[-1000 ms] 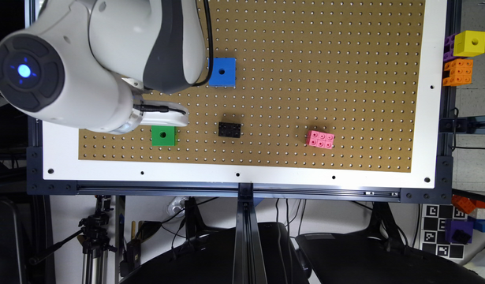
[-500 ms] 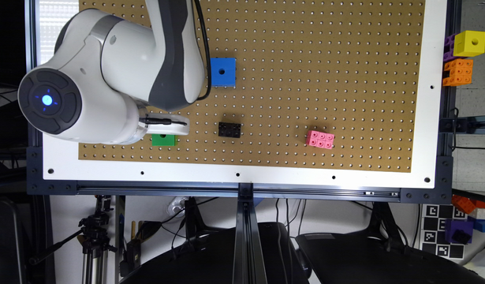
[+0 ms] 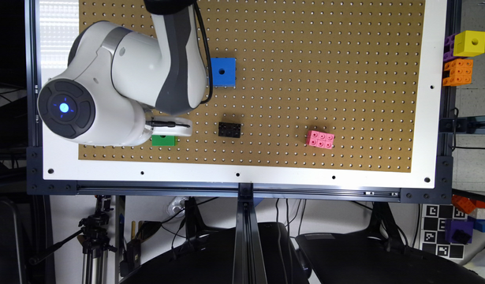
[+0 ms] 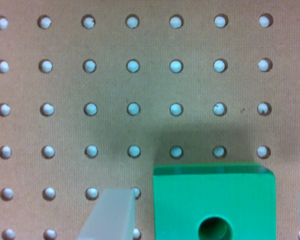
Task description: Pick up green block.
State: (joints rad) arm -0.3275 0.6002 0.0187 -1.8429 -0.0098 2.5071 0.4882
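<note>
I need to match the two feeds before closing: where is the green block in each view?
Exterior view: green block near the board's lower edge toward the exterior view's left, partly under the white gripper.
Wrist view: green block between the open jaws.
Shared landmark: the brown pegboard holes around it.

1. The pegboard (image 3: 344, 47) — brown, drilled in a regular grid of holes — sits inside a white border (image 3: 433, 118) on a dark frame.
2. Green block (image 3: 163, 140) lies toward the board's 7 o'clock edge, partly covered by the arm; in the wrist view the block (image 4: 213, 200) rests flat on the pegboard (image 4: 140, 75), its round hole facing up.
3. Blue cube (image 3: 222, 71) lies at about 10 o'clock from the board's centre, well apart from the green block.
4. Black brick (image 3: 229, 129) lies at about 6 o'clock from the blue cube.
5. Pink brick (image 3: 320, 139) — slightly skewed — lies at about 3 o'clock from the black brick, well apart.
</note>
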